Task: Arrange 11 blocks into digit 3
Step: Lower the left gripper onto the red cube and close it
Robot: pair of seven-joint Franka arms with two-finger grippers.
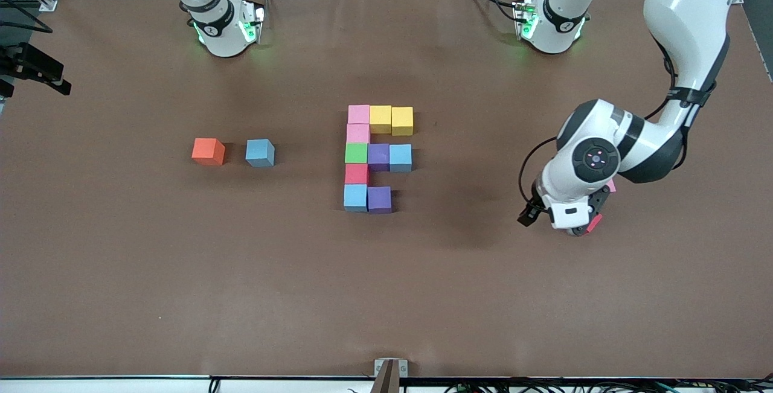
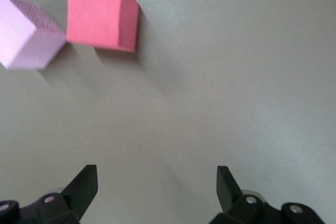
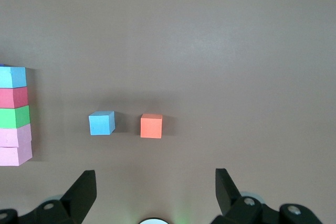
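Now the digit 3 [image 1: 378, 156] lacks one cube in its nearest bar. The left gripper [image 2: 157, 176] hangs open beside the red block [image 2: 100, 17], toward the left arm's end of the table. I think it must drop next, pinch that block, and carry it beside the purple cube [image 1: 379, 198]. The right gripper [image 3: 156, 179] waits open near its base.

The blocks [image 1: 379, 157] look like matt foam with no shine on any face; the red block [image 2: 100, 17] and the pink block [image 2: 26, 38] show a fine, slightly grainy texture up close. The orange cube [image 1: 208, 151] has the same dull foam finish. The worktop [image 1: 181, 272] is covered by a brown matt sheet, cloth or paper, smooth, with faint creases near its edges. The arm [image 1: 682, 25] has glossy white plastic shells with black joints. The left gripper's [image 2: 157, 187] fingers [image 2: 84, 184] are matt black, plastic by the look.
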